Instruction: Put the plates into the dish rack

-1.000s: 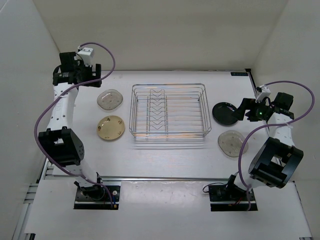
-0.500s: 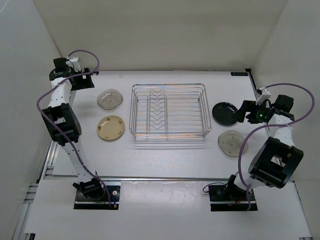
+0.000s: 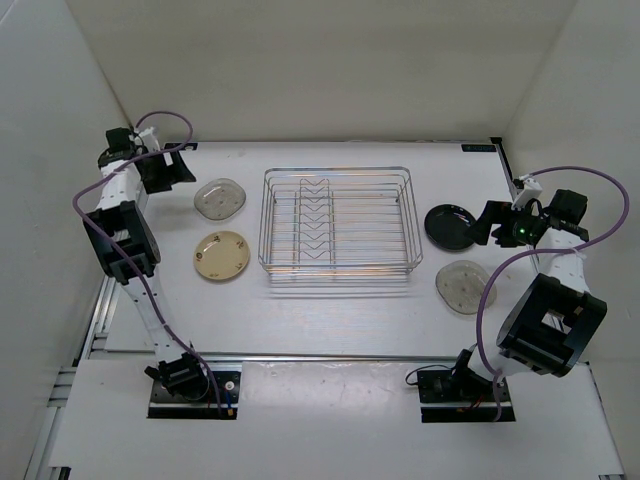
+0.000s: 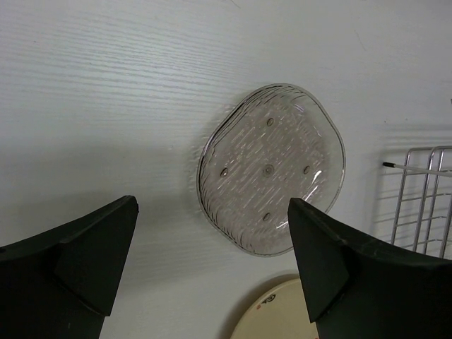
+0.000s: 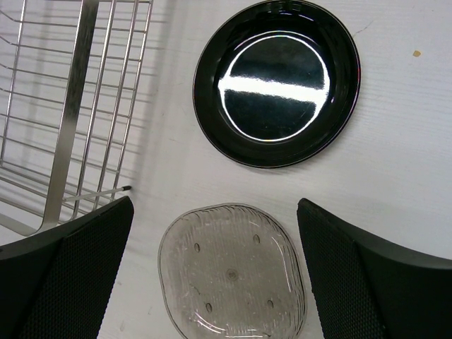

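Note:
The silver wire dish rack (image 3: 338, 220) stands mid-table with no plates in it. Left of it lie a pale grey plate (image 3: 220, 198) and a tan speckled plate (image 3: 221, 254). Right of it lie a glossy black plate (image 3: 452, 226) and a second grey plate (image 3: 464, 287). My left gripper (image 3: 165, 168) is open and empty, hovering just left of the grey plate (image 4: 272, 168), with the tan plate's edge (image 4: 279, 318) below. My right gripper (image 3: 487, 222) is open and empty above the black plate (image 5: 277, 81) and the grey plate (image 5: 233, 275).
The rack's wire corner shows in the left wrist view (image 4: 424, 198) and its side in the right wrist view (image 5: 70, 106). White walls close in the table on the left, back and right. A rail runs along the table's near edge (image 3: 330, 357).
My left arm is still at the far left and its gripper has come down beside the left grey plate. The right arm has hardly moved. No plate has moved.

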Available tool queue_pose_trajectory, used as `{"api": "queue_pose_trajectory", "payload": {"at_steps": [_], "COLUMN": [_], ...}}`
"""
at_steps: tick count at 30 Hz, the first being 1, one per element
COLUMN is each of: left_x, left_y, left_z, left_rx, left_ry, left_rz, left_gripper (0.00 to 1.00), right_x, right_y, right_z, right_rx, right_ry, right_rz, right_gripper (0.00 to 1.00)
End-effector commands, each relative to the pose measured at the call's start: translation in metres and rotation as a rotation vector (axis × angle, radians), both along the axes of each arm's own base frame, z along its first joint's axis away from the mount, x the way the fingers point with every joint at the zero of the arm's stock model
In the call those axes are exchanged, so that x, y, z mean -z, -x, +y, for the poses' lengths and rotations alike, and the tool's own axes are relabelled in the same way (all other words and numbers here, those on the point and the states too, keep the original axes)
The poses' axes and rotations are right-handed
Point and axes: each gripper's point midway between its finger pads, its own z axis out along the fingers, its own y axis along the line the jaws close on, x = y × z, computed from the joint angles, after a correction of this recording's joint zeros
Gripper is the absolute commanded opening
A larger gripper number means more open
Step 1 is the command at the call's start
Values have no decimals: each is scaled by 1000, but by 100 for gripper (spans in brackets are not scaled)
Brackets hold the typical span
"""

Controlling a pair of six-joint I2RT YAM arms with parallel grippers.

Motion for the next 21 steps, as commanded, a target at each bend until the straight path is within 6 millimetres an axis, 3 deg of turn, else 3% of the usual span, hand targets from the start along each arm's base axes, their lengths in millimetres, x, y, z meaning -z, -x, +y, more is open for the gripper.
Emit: {"api": "queue_pose_trajectory", "payload": {"at_steps": [1,9,10,21], "left_x": [-9,19,15,40], "left_y": [-4,0,-2,2], "left_z": [0,-6,-7,-16], "left_rx": [22,37,43,68], "left_ry": [69,116,121,185], "left_rz": [-34,22,9,57], "left_gripper": [98,96,96,96], "right_x": [-4,-5,-5,-5], "right_y": [1,1,1,1], "right_z": [1,2,2,2], "right_rx": [-14,-20,-20,-20], "right_ry": [0,-6,-6,-6], "right_rz": [-20,-23,-23,-23], "right_gripper": [100,100,100,100]}}
